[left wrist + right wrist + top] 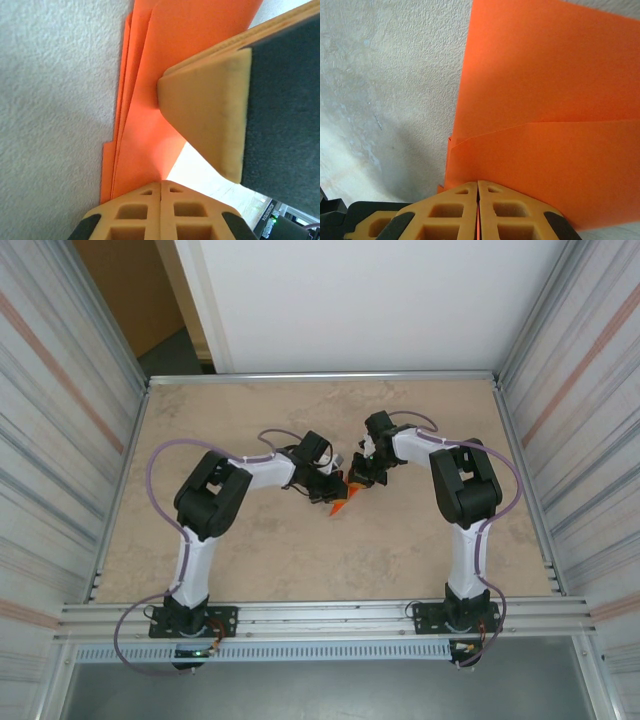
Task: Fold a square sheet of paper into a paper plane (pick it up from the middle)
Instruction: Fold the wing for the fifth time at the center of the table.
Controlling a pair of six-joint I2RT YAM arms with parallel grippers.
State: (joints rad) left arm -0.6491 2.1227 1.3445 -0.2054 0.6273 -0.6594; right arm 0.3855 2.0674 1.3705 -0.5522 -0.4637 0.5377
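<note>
The orange sheet of paper [341,504] is folded into layers and rests on the middle of the table, one pointed end aimed at the near edge. My left gripper [333,490] pinches it from the left and my right gripper [356,482] from the right, close together. In the left wrist view the stacked orange paper [150,65] runs up from my shut left gripper [161,186], and a tan finger of the right gripper [210,110] presses on it. In the right wrist view my right gripper [478,184] is shut on the layered paper [545,100], with an orange edge between the pads.
The beige marbled table [250,560] is fenced by a metal rail [320,375] at the back and corrugated walls [60,440] on both sides. Both arms bend inward, with the left arm's elbow [212,495] and the right arm's elbow [465,485] over the table.
</note>
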